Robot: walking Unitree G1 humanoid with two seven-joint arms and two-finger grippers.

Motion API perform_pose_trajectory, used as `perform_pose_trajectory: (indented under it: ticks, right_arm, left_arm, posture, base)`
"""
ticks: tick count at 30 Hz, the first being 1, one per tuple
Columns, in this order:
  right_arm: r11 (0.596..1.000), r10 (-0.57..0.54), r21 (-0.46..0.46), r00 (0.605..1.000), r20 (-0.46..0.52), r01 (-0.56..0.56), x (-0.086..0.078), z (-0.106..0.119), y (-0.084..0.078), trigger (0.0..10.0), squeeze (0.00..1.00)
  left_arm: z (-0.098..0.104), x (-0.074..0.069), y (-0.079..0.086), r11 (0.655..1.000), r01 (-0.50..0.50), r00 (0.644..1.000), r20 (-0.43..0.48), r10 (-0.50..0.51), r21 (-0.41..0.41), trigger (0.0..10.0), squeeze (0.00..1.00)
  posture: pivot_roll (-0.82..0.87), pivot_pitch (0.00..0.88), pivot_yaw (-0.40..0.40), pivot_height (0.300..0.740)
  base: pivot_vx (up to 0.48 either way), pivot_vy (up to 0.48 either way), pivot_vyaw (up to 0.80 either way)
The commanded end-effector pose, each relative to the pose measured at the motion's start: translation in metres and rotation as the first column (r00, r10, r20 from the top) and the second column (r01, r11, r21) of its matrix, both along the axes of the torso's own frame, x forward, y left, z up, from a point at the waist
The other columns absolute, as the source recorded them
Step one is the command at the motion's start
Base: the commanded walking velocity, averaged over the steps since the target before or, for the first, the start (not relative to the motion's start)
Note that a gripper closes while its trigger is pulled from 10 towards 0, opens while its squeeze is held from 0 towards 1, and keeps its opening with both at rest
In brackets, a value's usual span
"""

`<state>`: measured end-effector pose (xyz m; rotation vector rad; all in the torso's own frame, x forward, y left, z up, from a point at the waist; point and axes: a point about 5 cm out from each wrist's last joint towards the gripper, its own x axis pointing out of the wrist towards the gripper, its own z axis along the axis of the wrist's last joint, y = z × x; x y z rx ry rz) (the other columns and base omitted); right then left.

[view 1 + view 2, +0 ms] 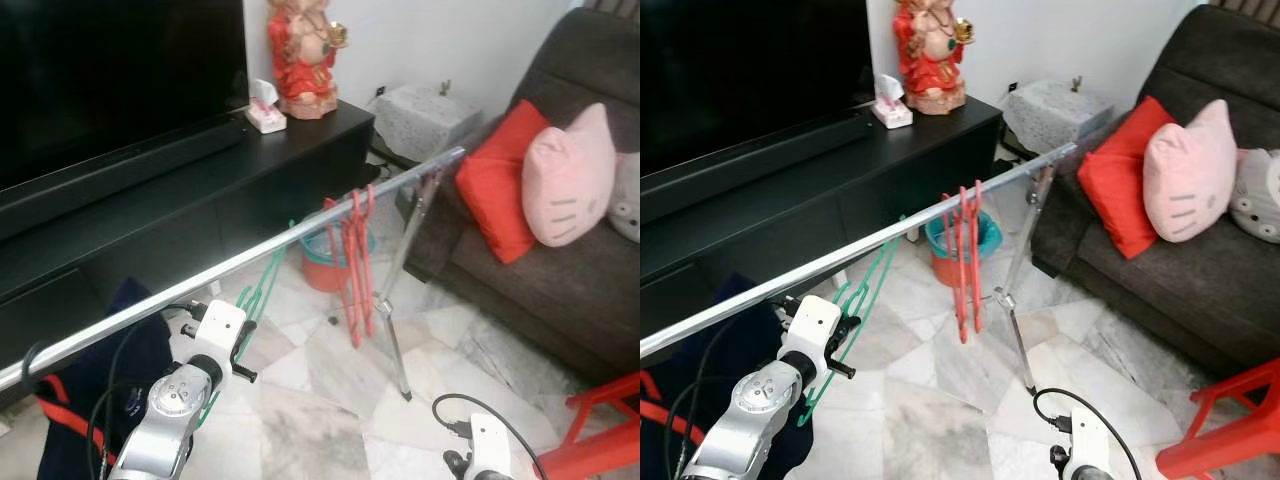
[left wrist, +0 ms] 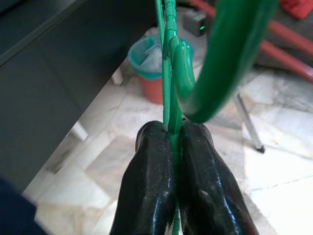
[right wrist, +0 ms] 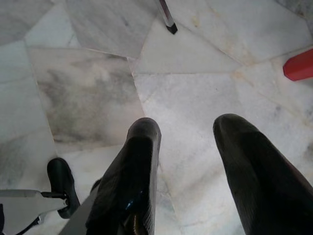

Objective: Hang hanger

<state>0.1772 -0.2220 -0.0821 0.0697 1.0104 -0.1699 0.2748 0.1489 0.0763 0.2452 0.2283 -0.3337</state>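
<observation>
A green plastic hanger [image 1: 262, 285] slants down near the silver rail [image 1: 300, 240] toward my left wrist. My left gripper [image 2: 174, 128] is shut on the hanger's thin stem just below its hook [image 2: 215, 63]. The hook's top is still below the rail. At least three red hangers [image 1: 352, 262] hang from the rail further right. My right gripper [image 3: 188, 127] hangs low at the lower right, open with nothing in it, over the marble floor.
The rail's stand leg [image 1: 392, 340] comes down on the floor. An orange bin with a teal liner [image 1: 322, 262] stands behind the red hangers. On the left runs the black TV cabinet [image 1: 150, 215]. A dark sofa [image 1: 560, 270] with cushions is on the right, with a red stool [image 1: 600, 440] at the lower right.
</observation>
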Motion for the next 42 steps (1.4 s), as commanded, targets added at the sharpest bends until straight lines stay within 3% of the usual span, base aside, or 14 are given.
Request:
perform_pose_trajectory:
  ticks: [1, 10, 15, 20, 24, 33, 38, 42]
  right_arm:
    - [1.000, -0.004, -0.010, 1.000, -0.001, 0.004, -0.001, 0.001, -0.004, 10.0, 0.00]
    - [1.000, -0.002, -0.013, 1.000, -0.002, 0.002, 0.000, 0.001, -0.004, 10.0, 0.00]
    - [1.000, 0.004, -0.013, 1.000, -0.004, -0.004, 0.000, 0.001, -0.004, 10.0, 0.00]
    - [1.000, 0.004, -0.013, 1.000, -0.005, -0.004, 0.000, 0.001, -0.004, 10.0, 0.00]
    - [1.000, 0.004, -0.011, 1.000, -0.006, -0.005, 0.000, 0.001, -0.004, 10.0, 0.00]
    - [1.000, 0.006, -0.010, 1.000, -0.007, -0.006, 0.000, 0.001, -0.004, 10.0, 0.00]
    - [1.000, 0.007, -0.011, 1.000, -0.008, -0.007, -0.001, 0.000, -0.004, 10.0, 0.00]
    - [1.000, 0.008, -0.011, 1.000, -0.009, -0.008, -0.001, 0.000, -0.004, 10.0, 0.00]
  left_arm:
    - [0.017, 0.006, -0.013, 0.999, 0.033, 0.997, 0.067, -0.034, 0.015, 10.0, 0.00]
    - [0.028, 0.014, -0.027, 1.000, -0.005, 0.997, 0.071, 0.006, -0.019, 10.0, 0.00]
    - [0.027, 0.020, -0.026, 0.991, -0.135, 0.991, 0.014, 0.135, -0.023, 10.0, 0.00]
    - [0.027, 0.020, -0.030, 0.981, -0.190, 0.982, -0.032, 0.188, -0.050, 10.0, 0.00]
    - [0.026, 0.021, -0.028, 0.961, -0.266, 0.963, -0.057, 0.262, -0.071, 10.0, 0.00]
    - [0.043, 0.027, -0.028, 0.937, -0.308, 0.951, -0.009, 0.310, -0.164, 10.0, 0.00]
    - [0.046, 0.032, -0.017, 0.873, -0.432, 0.900, -0.051, 0.432, -0.225, 10.0, 0.00]
    - [0.047, 0.034, -0.014, 0.870, -0.446, 0.893, -0.047, 0.447, -0.211, 10.0, 0.00]
  posture:
    - [0.08, 0.000, -0.060, 0.740]
    - [0.09, 0.000, -0.062, 0.740]
    - [0.09, 0.000, -0.063, 0.740]
    - [0.08, 0.000, -0.062, 0.740]
    - [0.08, 0.000, -0.063, 0.740]
    - [0.08, 0.000, -0.063, 0.740]
    - [0.08, 0.000, -0.064, 0.740]
    - [0.08, 0.000, -0.065, 0.740]
  base:
    - [0.000, 0.000, 0.00]
    - [0.000, 0.000, 0.00]
    - [0.000, 0.000, 0.00]
    - [0.000, 0.000, 0.00]
    - [0.000, 0.000, 0.00]
    - [0.000, 0.000, 0.00]
    - [0.000, 0.000, 0.00]
    - [0.000, 0.000, 0.00]
